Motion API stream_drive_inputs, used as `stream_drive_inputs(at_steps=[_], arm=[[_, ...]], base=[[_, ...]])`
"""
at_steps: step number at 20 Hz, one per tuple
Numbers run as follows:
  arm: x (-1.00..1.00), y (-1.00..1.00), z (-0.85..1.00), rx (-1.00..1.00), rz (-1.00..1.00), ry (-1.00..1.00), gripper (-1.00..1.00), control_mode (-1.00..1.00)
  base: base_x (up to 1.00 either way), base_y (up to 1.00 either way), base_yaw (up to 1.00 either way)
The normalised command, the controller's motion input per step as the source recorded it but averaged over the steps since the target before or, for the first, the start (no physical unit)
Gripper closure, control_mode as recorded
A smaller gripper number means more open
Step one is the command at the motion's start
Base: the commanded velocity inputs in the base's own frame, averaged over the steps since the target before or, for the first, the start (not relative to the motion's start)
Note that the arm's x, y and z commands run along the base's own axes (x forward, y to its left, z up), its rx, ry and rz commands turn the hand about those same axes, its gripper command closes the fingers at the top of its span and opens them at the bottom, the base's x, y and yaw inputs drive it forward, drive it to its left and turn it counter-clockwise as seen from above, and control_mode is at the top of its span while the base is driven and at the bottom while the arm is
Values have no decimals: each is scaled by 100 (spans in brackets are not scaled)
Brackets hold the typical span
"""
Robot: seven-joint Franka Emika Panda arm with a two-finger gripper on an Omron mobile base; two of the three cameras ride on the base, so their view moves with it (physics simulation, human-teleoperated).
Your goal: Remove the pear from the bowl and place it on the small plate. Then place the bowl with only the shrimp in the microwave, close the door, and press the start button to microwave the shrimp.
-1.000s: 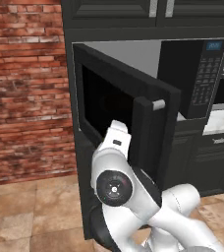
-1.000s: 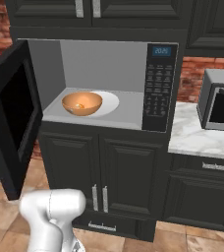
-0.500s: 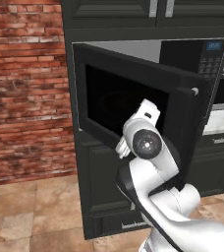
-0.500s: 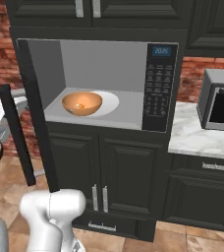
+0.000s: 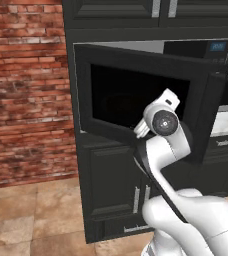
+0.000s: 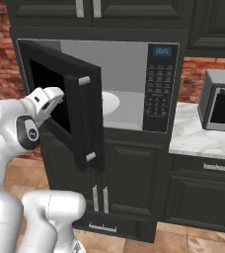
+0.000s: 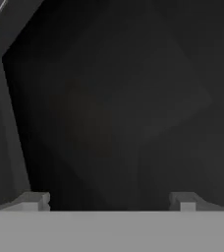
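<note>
The black microwave (image 6: pixel 160 89) is built into dark cabinets, and its door (image 6: pixel 80 113) stands about half shut. My gripper (image 7: pixel 109 201) is open, its fingertips (image 7: pixel 35 199) wide apart with nothing between them, right up against the door's dark window (image 5: pixel 131 97). From the left base view my hand (image 5: pixel 158 112) rests on the door's outer face. An edge of the white turntable (image 6: pixel 109 104) peeks past the door. Behind the door, the bowl and the shrimp are hidden. The pear is out of view.
A silver countertop oven (image 6: pixel 222 106) sits on the marble counter (image 6: pixel 193 141) right of the microwave. A brick wall (image 5: pixel 26 100) runs along the left. Dark cabinet doors (image 6: pixel 134 183) fill the space below, above a tiled floor (image 5: pixel 31 210).
The door has swung from wide open to about half shut, with my hand moving along its outer face. The bowl, seen inside before, is now hidden behind the door.
</note>
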Motion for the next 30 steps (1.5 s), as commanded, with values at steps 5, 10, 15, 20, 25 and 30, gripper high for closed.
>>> stream_drive_inputs(at_steps=[5, 10, 15, 20, 25, 30], arm=[[48, -39, 36, 9, -3, -4, -100, -100], [48, -9, 21, 9, 0, -6, -100, -100], [67, 0, 0, 5, 0, 0, -100, -100], [78, 0, -10, 4, 0, 0, -100, -100], [80, 0, -27, 2, 0, 0, -100, -100], [70, 0, -20, 3, 0, 0, -100, -100]], base=[[0, 0, 0], [0, 0, 0], [0, 0, 0], [0, 0, 0], [0, 0, 0], [0, 0, 0]])
